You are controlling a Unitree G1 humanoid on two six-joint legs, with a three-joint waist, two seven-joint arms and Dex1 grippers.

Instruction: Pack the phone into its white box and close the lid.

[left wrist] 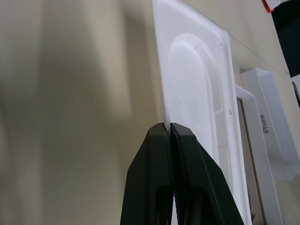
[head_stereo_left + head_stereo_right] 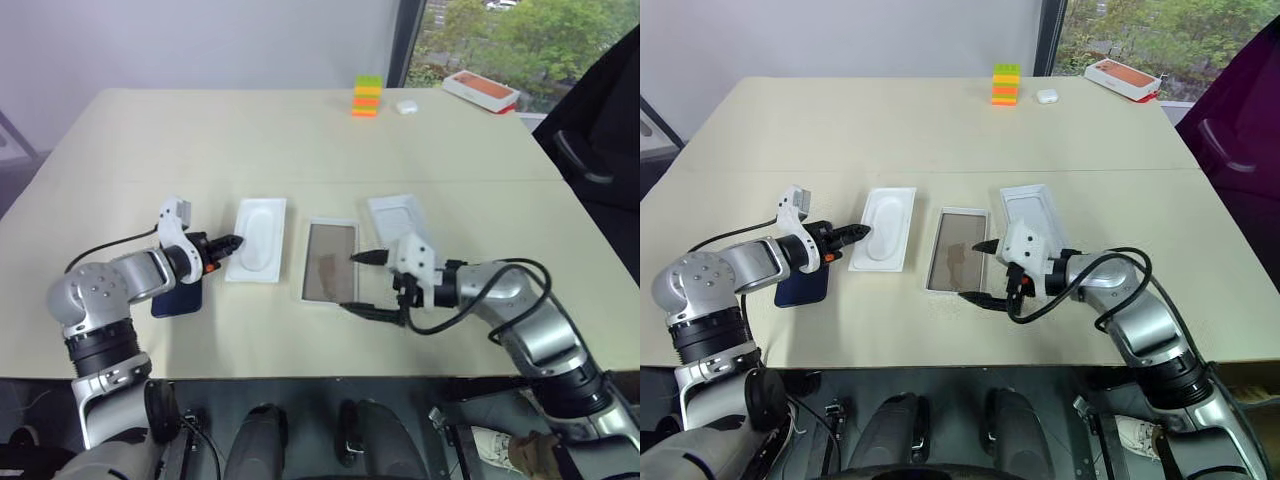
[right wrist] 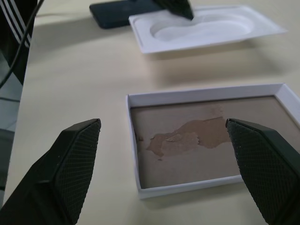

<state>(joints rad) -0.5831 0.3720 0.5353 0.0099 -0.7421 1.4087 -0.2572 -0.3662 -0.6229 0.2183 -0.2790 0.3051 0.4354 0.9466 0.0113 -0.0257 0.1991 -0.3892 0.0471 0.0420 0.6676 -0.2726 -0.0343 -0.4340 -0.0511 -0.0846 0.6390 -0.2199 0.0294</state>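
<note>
Now left gripper (image 2: 236, 242) pinches the thin moulded white insert (image 2: 257, 238); right gripper (image 2: 362, 284) spread wide over the glossy tan-floored white box (image 2: 330, 262)

Our table (image 2: 300, 130) and what it carries

Near us we see the phone (image 2: 805, 287) lying flat, then the white insert (image 2: 258, 238), the white box (image 2: 330, 262) with its tan floor, and the lid (image 2: 398, 215), in a row. At the far edge we find stacked bricks (image 2: 367, 97), a small white case (image 2: 405, 106) and an orange-topped box (image 2: 481, 91).
</note>
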